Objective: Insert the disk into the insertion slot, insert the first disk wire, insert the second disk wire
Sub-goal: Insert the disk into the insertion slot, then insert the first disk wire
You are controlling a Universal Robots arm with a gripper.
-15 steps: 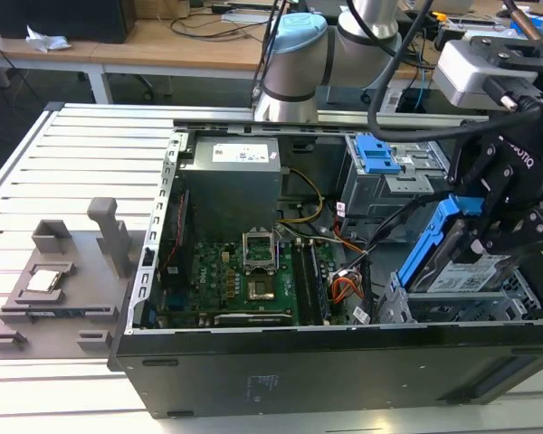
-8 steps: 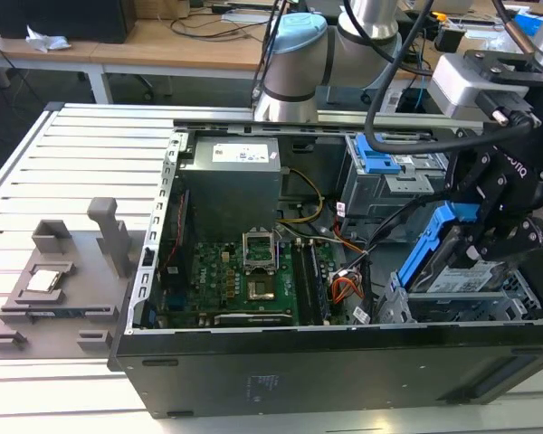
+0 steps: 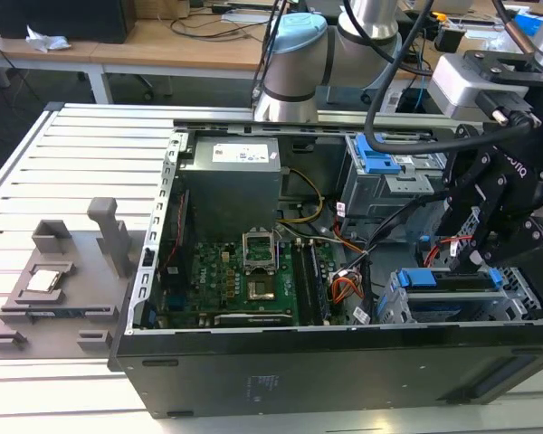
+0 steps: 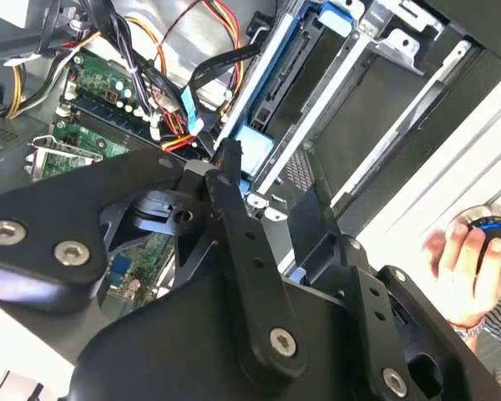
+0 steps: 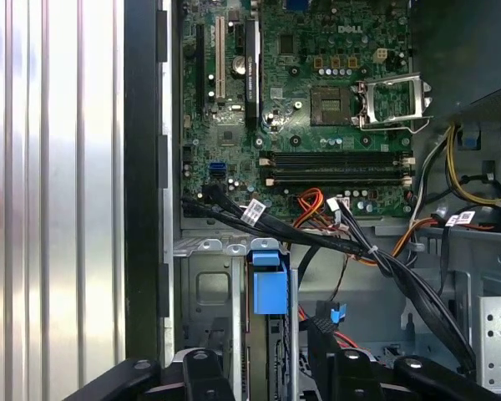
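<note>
The disk [image 5: 270,291], seen edge-on in its blue carrier [image 4: 255,146], sits inside the insertion slot [image 5: 202,288], the silver perforated cage [image 3: 516,303] at the case's front corner on the exterior view's right. My black gripper [image 5: 260,347] is open and hangs just over that cage [image 4: 376,58], one finger [image 4: 228,159] on either side of the carrier's end, with a gap on both sides. The first disk wire [image 3: 451,242], a thin red cable, loops loose beside the gripper [image 3: 484,262]. Which cable is the second disk wire I cannot tell.
A taller grey cage with a blue clip [image 3: 380,163] stands behind the slot. Black cables [image 5: 317,242] and an orange-yellow wire bundle [image 3: 344,289] cross between motherboard [image 3: 235,271] and cage. A person's hand [image 4: 463,259] holds something at the table edge. A grey fixture [image 3: 54,289] lies outside the case.
</note>
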